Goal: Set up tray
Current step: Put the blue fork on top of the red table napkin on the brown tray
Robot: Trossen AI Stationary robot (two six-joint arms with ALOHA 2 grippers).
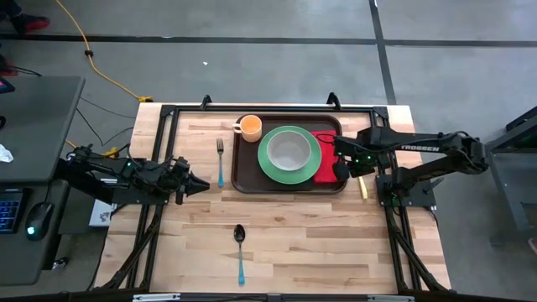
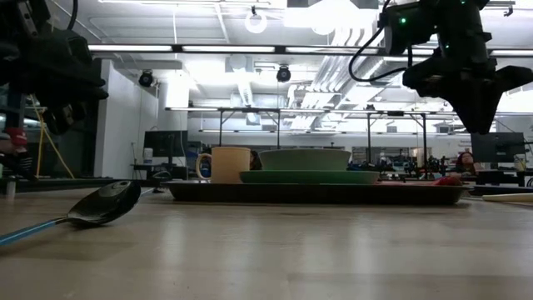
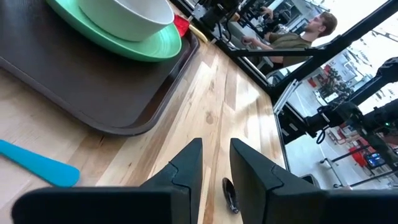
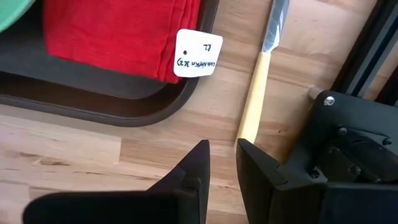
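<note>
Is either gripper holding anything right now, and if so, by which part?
Nothing is held. The left gripper and the right gripper each show an empty gap between their fingers.

"TROSSEN" on the right arm point(image 1: 419, 148); handwritten tag point(image 4: 198, 54) illegible.

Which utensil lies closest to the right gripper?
The yellow-handled knife, on the bare wood beside the tray's right edge, just by the right gripper. The blue-handled fork and spoon lie left of or below the tray.
</note>
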